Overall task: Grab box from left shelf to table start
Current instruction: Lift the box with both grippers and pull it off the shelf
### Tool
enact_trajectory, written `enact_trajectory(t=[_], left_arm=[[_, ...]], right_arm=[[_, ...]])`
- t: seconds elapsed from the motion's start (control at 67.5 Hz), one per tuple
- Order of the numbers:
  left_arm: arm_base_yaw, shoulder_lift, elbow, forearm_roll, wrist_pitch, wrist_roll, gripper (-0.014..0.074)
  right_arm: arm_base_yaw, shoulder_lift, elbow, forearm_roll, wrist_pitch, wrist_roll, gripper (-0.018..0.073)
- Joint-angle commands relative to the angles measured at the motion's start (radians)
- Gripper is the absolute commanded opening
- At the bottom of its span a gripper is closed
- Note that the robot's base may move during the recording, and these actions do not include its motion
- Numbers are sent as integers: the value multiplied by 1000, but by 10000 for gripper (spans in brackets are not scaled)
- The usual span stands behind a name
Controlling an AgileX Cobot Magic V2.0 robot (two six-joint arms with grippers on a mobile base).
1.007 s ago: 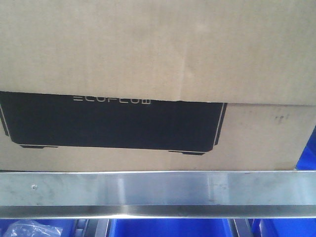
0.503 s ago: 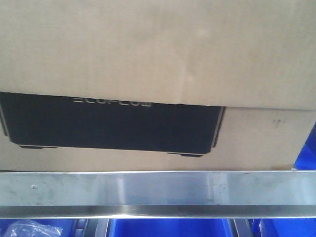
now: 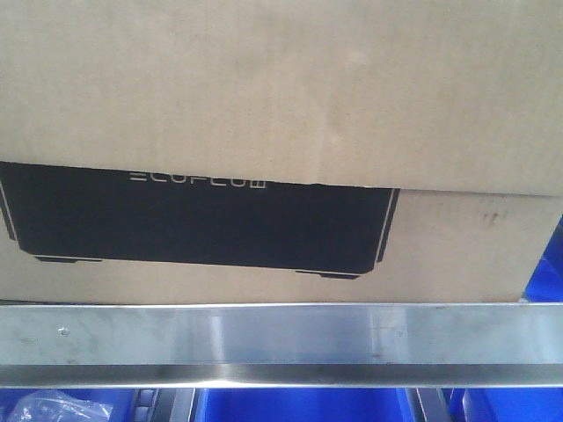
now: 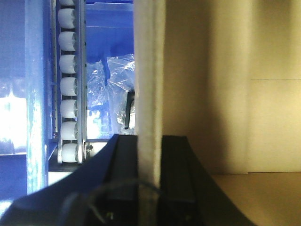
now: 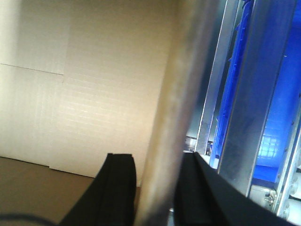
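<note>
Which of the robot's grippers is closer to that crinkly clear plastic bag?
Left. The left gripper clamps the box wall with the plastic bag just beyond it; the right gripper clamps the opposite wall, beside a blue bin, no bag in view.

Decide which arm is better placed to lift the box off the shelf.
Neither alone: left gripper and right gripper each straddle a wall of the box; both should lift together.

The backdrop is all blue plastic bins [image 3: 299, 406], one left of the left jaws holding a crumpled clear plastic bag [image 4: 110, 89] near a white glare [image 4: 7, 127], and another blue bin [image 5: 282, 117] glowing right of the right jaws.
</note>
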Motion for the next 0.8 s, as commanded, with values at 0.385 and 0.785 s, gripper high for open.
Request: enact_trajectory(t=[0.385,0.785], left_arm=[[-5,-281,2,-46,-64,-13,-99],[-5,-624,311,-57,-224,-15,-99]], right_arm=[[-3,-289,-32,-8,-113,10,63],[-3,-557,240,25,-153,9,63]])
